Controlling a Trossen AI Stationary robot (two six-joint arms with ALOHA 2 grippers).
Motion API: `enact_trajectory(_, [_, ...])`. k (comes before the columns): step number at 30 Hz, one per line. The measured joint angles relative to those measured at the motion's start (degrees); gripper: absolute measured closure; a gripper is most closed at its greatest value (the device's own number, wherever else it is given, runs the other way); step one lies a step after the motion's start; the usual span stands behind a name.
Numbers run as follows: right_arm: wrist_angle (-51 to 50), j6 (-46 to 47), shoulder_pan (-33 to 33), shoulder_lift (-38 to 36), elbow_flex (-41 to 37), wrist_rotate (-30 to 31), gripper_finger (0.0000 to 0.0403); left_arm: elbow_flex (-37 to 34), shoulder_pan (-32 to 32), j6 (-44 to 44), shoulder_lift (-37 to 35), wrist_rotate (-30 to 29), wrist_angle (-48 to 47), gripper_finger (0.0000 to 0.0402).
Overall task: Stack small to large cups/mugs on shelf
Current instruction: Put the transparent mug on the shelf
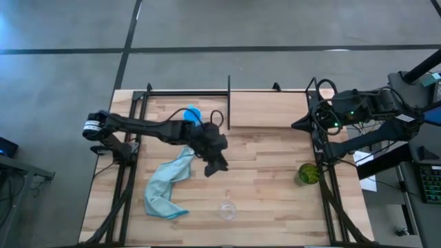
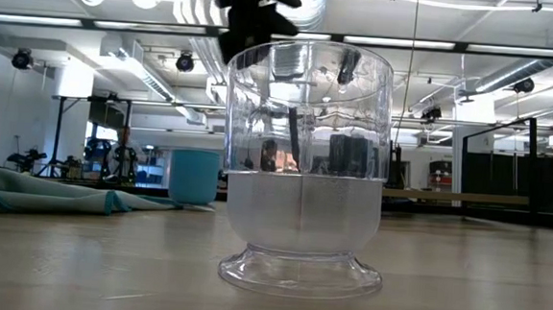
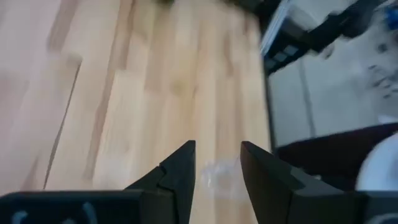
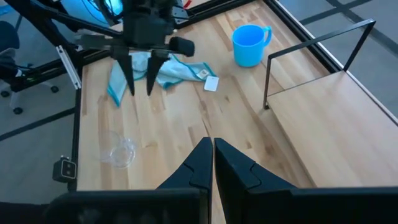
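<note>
The small clear cup (image 1: 227, 208) stands upright on its foot near the table's front edge; it fills the low view (image 2: 305, 166). The blue mug (image 1: 193, 112) stands at the far side, beside the left arm. The olive-green cup (image 1: 308, 173) stands at the right. The shelf (image 1: 269, 110) is a pale board at the far right, framed by black rods. My left gripper (image 1: 212, 169) is open and empty, pointing down above the table, on the far side of the clear cup (image 3: 214, 175). My right gripper (image 1: 295, 125) is shut and empty over the shelf's right end.
A light blue cloth (image 1: 169, 186) lies crumpled on the table, left of the clear cup and near my left gripper. A thin black upright rod (image 4: 267, 81) marks the shelf's left end. Black frame rails run along both sides of the table.
</note>
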Motion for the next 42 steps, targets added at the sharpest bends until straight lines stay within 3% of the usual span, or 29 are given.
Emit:
enact_trajectory(13, [-2.0, -2.6, 0.0, 0.0, -0.7, 0.0, 0.0394, 0.1, -12.8, -11.2, 2.4, -11.8, -1.6, 0.0288])
enact_trajectory(26, [-2.0, 0.8, 0.0, 0.0, -4.3, -0.1, 0.0394, 4.9, -16.6, -14.9, 13.5, -11.2, -0.8, 0.0288])
enact_trajectory(42, [-2.0, 0.6, 0.0, 0.0, -4.6, -0.1, 0.0394, 4.9, -17.3, -15.1, 15.7, -13.2, -2.6, 0.0288])
